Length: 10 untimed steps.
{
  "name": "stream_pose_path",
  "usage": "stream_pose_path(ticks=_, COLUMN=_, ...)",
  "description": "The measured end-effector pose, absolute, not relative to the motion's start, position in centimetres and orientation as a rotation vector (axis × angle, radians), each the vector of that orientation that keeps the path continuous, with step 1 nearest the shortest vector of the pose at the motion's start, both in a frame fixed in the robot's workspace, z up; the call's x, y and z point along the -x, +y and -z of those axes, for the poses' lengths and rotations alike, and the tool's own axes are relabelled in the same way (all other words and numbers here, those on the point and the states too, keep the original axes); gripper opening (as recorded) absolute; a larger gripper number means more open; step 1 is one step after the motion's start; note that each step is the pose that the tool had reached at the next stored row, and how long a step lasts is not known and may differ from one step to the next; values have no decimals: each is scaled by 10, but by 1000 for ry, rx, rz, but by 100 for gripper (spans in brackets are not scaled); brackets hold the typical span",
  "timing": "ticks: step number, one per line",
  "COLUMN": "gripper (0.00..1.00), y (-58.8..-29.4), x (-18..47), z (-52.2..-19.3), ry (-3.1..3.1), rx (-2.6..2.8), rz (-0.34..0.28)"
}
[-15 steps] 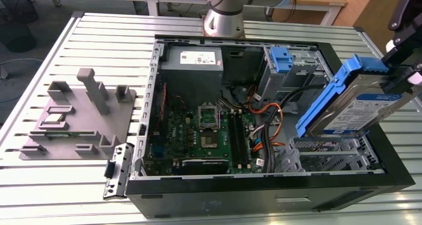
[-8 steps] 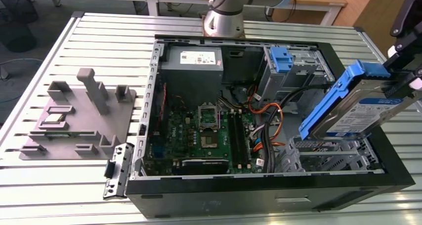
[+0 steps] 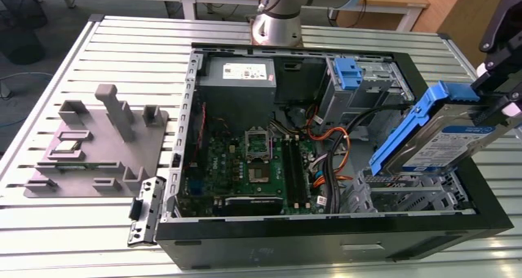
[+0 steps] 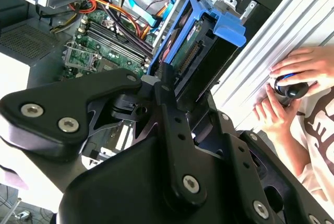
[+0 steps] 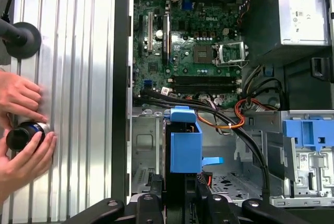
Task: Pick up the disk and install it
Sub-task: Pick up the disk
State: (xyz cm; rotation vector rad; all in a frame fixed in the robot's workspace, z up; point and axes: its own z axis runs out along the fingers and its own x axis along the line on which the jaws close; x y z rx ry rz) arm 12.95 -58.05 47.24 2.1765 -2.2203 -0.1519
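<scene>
Your tabletop (image 3: 122,40) carries the open computer case (image 3: 326,244), which lies on its side with the board exposed. The pickup is done. The disk (image 3: 441,140) hangs tilted in the air at about three o'clock in the exterior view, over the case's metal drive cage (image 3: 408,195). It is not yet seated, so I judge the install is what's left. The claw (image 3: 502,107) is clamped tight on the disk's upper end. A person's hands (image 5: 21,98) rest on the tabletop beside the case.

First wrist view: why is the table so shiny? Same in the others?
In the first wrist view the ribbed table reflects light in pale streaks; in the second wrist view the gripper looks dark; in the exterior view the disk shows no strong glare.
</scene>
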Motion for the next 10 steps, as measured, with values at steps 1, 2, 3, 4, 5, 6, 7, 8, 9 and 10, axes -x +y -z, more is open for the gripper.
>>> stream_pose_path(ticks=1, gripper=35, y=-580, x=-129, z=-472, ry=-2220, rx=-2177, rz=152)
stream_pose_path(ticks=2, gripper=35, y=-580, x=-129, z=-472, ry=-2220, rx=-2177, rz=152)
stream_pose_path(ticks=3, gripper=35, y=-580, x=-129, z=-472, ry=-2220, rx=-2177, rz=152)
stream_pose_path(ticks=4, gripper=35, y=-580, x=-129, z=-471, ry=-2220, rx=-2177, rz=152)
stream_pose_path(ticks=5, gripper=35, y=-580, x=-130, z=-470, ry=-2220, rx=-2177, rz=152)
stream_pose_path(ticks=6, gripper=35, y=-580, x=-130, z=-469, ry=-2220, rx=-2177, rz=152)
stream_pose_path(ticks=7, gripper=35, y=-580, x=-130, z=-468, ry=-2220, rx=-2177, rz=152)
stream_pose_path(ticks=8, gripper=35, y=-580, x=-130, z=-468, ry=-2220, rx=-2177, rz=152)
stream_pose_path(ticks=9, gripper=35, y=-580, x=-130, z=-467, ry=-2220, rx=-2177, rz=152)
stream_pose_path(ticks=10, gripper=35, y=-580, x=-131, z=-467, ry=-2220, rx=-2177, rz=152)
